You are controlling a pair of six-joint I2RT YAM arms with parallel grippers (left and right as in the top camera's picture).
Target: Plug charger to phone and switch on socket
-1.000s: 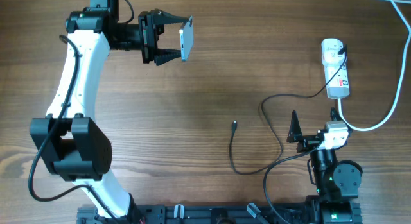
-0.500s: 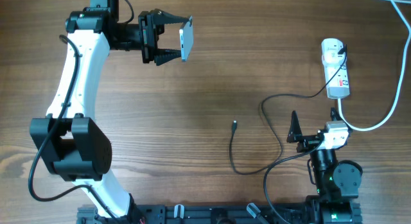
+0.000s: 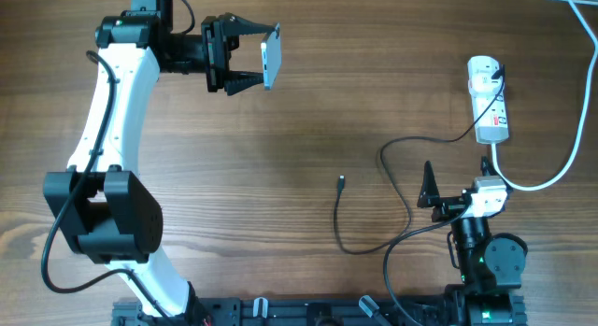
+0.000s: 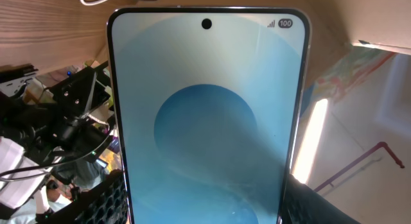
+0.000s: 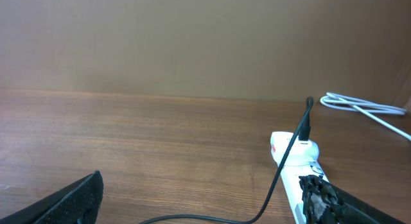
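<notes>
My left gripper (image 3: 254, 57) is shut on the phone (image 3: 271, 57) and holds it on edge above the far left of the table. In the left wrist view the phone's cyan screen (image 4: 205, 121) fills the space between my fingers (image 4: 106, 199). The white socket (image 3: 489, 100) lies at the far right, also seen as the socket (image 5: 297, 161) in the right wrist view. The charger, a thin black cable (image 3: 338, 223), runs from the socket to a loose connector tip (image 3: 342, 182) on the table's middle. My right gripper (image 3: 457, 175) stands open near the front right, empty, just short of the socket.
A thick white lead (image 3: 561, 167) curves from the socket toward the far right corner, and the white lead (image 5: 366, 107) shows behind the socket. The right arm's base (image 3: 486, 261) sits at the front edge. The black cable loops between my right gripper and the connector tip.
</notes>
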